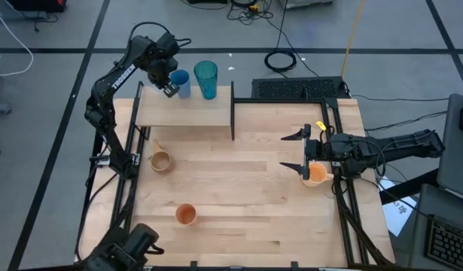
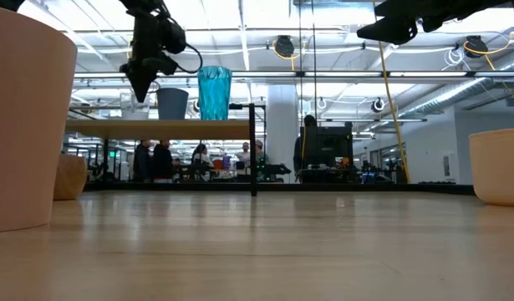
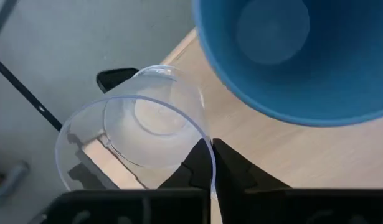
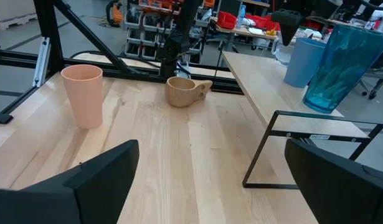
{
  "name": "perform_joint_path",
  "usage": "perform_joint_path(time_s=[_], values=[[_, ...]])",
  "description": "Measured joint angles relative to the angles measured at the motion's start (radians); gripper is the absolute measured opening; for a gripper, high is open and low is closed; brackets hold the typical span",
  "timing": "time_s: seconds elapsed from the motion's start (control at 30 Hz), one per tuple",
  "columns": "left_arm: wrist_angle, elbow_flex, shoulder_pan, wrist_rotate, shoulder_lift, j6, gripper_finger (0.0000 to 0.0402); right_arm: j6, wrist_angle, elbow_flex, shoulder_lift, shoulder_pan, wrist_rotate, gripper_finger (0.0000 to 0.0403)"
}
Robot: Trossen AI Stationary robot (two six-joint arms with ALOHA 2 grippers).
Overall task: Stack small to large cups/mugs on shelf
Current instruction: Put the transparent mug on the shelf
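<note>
My left gripper [image 1: 168,83] is over the shelf's [image 1: 187,113] far left corner, shut on a small clear cup [image 3: 138,134], which also shows in the low view [image 2: 133,104]. Beside it on the shelf stand the blue cup [image 1: 180,81] and the teal tumbler [image 1: 205,79]. The tan handled mug [image 1: 161,160] and the orange cup [image 1: 186,214] stand on the tabletop. My right gripper [image 1: 293,152] is open and empty, raised at the table's right, next to the peach-orange mug [image 1: 315,174]. My left gripper pinches the clear cup's wall at the rim [image 3: 210,155], one finger inside the cup and one outside. The fingers come from above, pointing down. The cup is upright at the shelf's corner; whether its base rests on the board I cannot tell.
A thin black frame [image 1: 233,113] stands at the shelf's right end and also shows in the right wrist view [image 4: 316,134]. Bare light-wood tabletop [image 1: 246,196] lies between the cups. Black rails run along the table's left and right sides.
</note>
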Motion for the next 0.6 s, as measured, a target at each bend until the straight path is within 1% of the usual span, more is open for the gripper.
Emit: perform_joint_path(time_s=[0.17,0.23,0.33,0.5,0.6], values=[[0.000,0.000,0.022,0.018,0.000,-0.083,0.0014,0.000,0.000,0.000,0.000,0.000,0.000,0.0393],[0.000,0.000,0.041,0.049,0.000,-0.100,0.0012,0.000,0.000,0.000,0.000,0.000,0.000,0.0393],[0.000,0.000,0.069,0.078,0.000,-0.099,0.0005,0.000,0.000,0.000,0.000,0.000,0.000,0.0393],[0.000,0.000,0.111,0.105,0.000,-0.109,0.0018,0.000,0.000,0.000,0.000,0.000,0.000,0.0393],[0.001,0.000,0.125,0.142,0.000,-0.113,0.0014,0.000,0.000,0.000,0.000,0.000,0.000,0.0393]])
